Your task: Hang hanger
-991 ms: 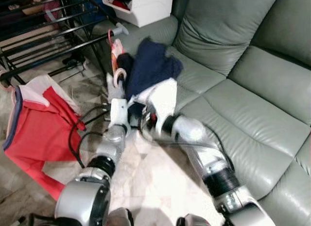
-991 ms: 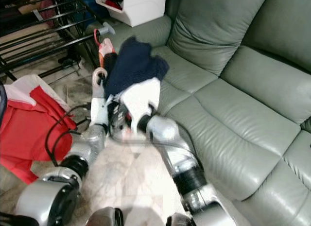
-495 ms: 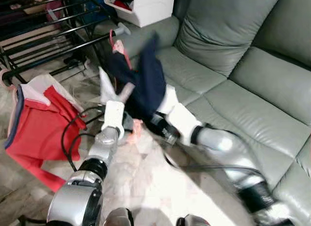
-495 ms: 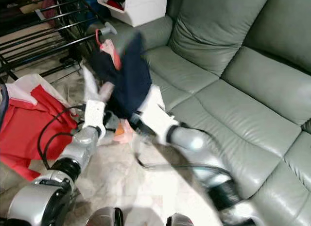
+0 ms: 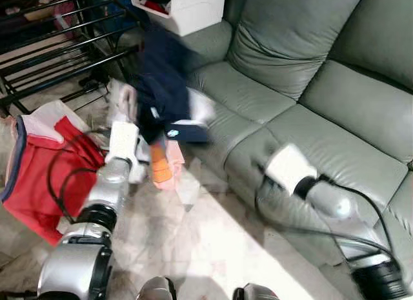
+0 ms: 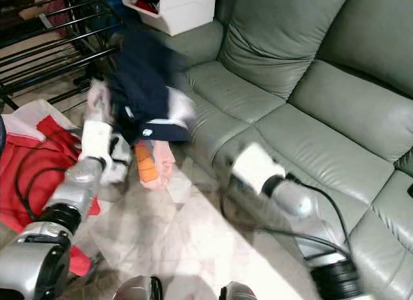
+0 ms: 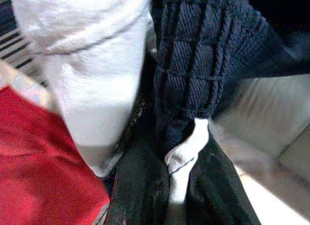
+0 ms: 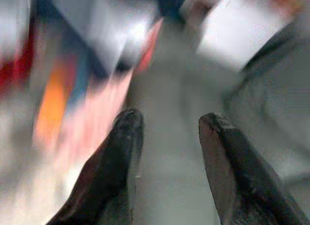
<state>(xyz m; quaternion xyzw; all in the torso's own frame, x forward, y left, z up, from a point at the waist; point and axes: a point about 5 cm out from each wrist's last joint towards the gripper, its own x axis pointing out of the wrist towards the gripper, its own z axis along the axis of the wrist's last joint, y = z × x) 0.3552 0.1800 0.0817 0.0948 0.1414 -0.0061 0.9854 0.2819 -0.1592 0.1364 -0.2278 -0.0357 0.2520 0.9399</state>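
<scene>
head views: our left gripper point(image 5: 132, 129) holds a bundle of clothes point(image 5: 161, 93), navy knit and white, up beside the sofa point(image 5: 310, 87) arm and in front of the rack point(image 5: 58, 48). the hanger itself is hidden in the blur. left wrist view: fingers point(image 7: 140, 186) are pinched on the hanger's white neck point(image 7: 181, 159). the clothes are soft, floppy, light; we judge a grip at the hanger's stiff neck is best. right wrist view: right gripper point(image 8: 167, 138) is spread and empty.
</scene>
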